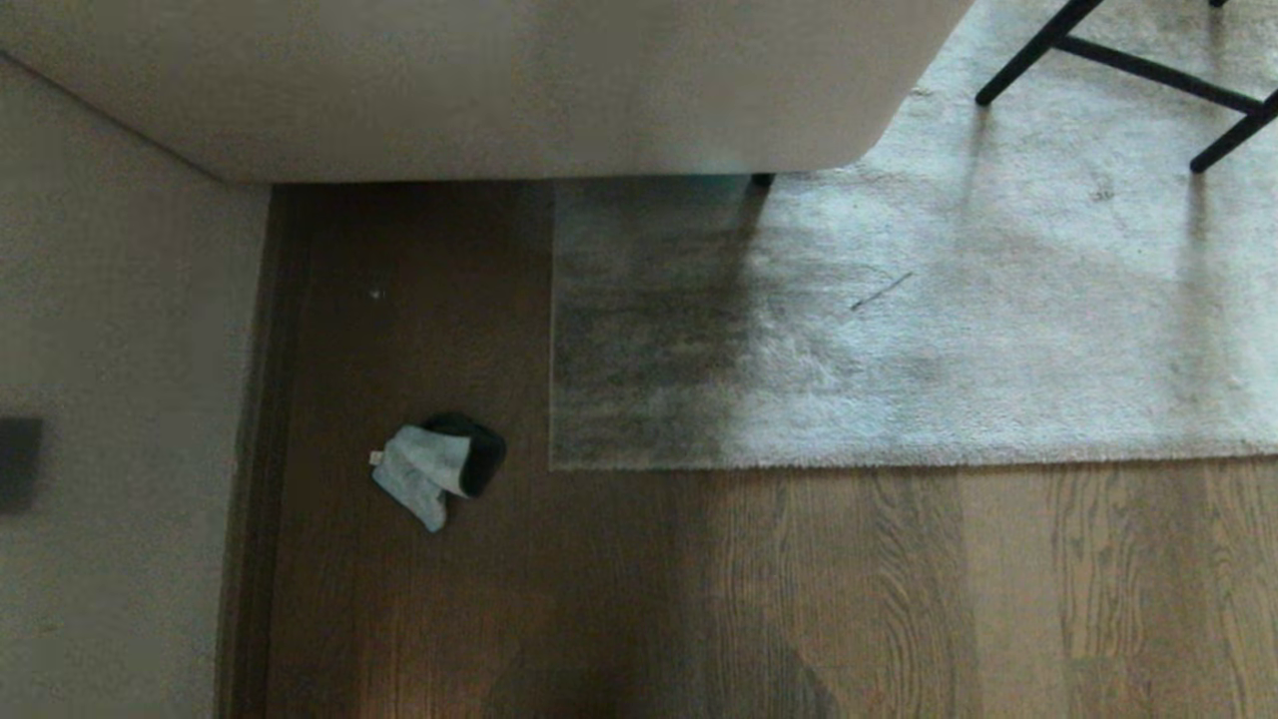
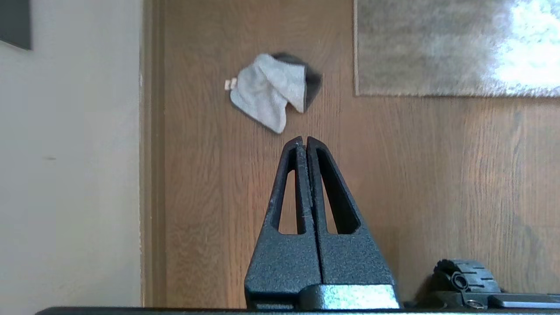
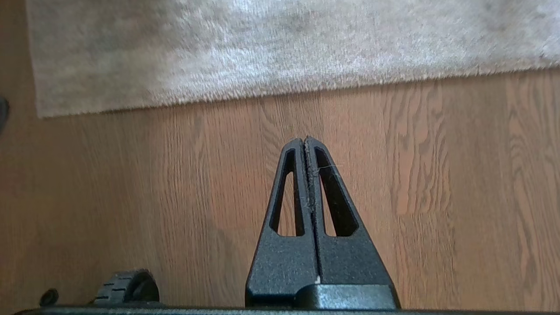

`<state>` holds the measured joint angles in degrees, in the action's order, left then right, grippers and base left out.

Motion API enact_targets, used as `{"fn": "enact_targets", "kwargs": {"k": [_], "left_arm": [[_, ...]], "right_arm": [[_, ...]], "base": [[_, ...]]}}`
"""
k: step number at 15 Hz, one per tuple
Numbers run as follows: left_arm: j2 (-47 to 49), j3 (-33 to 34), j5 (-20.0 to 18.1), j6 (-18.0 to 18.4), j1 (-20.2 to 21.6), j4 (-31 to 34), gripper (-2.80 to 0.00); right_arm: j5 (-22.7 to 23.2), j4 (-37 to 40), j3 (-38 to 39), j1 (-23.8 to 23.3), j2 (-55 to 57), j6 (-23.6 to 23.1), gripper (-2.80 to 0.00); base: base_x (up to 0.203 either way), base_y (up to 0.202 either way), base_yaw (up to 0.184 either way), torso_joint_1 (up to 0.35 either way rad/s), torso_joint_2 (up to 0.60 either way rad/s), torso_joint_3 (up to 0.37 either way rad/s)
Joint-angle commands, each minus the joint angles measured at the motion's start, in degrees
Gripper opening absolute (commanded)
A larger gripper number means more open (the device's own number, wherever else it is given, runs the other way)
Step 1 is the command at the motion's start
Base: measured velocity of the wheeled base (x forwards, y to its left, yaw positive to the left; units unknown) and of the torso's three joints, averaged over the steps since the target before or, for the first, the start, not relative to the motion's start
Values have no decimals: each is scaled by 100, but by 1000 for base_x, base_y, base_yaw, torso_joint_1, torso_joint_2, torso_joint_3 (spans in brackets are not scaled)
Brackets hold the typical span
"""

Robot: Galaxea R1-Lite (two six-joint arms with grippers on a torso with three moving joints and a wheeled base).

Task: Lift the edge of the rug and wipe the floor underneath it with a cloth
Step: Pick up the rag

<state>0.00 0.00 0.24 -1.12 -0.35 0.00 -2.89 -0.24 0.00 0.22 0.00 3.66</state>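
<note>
A small whitish cloth point(image 1: 424, 473) lies crumpled on the dark wooden floor point(image 1: 639, 589), partly folded over so that its dark grey side shows. To its right the pale plush rug point(image 1: 899, 330) lies flat, its near corner and rug edge point(image 1: 555, 461) resting on the boards. Neither arm shows in the head view. The left wrist view has my left gripper point(image 2: 304, 139) shut and empty above the floor, short of the cloth point(image 2: 267, 89), with the rug corner point(image 2: 359, 91) off to one side. My right gripper point(image 3: 304, 140) is shut and empty over bare boards point(image 3: 175, 188), short of the rug edge point(image 3: 280, 92).
A pale wall point(image 1: 110, 399) with a brown skirting board point(image 1: 258, 449) bounds the floor on the left. A beige sofa point(image 1: 479, 80) overhangs the far side. Black chair legs point(image 1: 1098, 55) stand on the rug at the far right. A robot wheel point(image 3: 127, 286) shows low in the right wrist view.
</note>
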Motion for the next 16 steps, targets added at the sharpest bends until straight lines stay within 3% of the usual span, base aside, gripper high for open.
{"fn": "enact_targets", "kwargs": {"k": [1,16], "left_arm": [[0,0,2,-2,0,0,-280],[0,0,2,-11,0,9,-280]], "right_arm": [[-1,-2,0,4,0,3,-280],[0,-2,0,4,0,3,-280]], "base": [[0,0,0,2,1,-203],[0,0,0,2,3,-197]]}}
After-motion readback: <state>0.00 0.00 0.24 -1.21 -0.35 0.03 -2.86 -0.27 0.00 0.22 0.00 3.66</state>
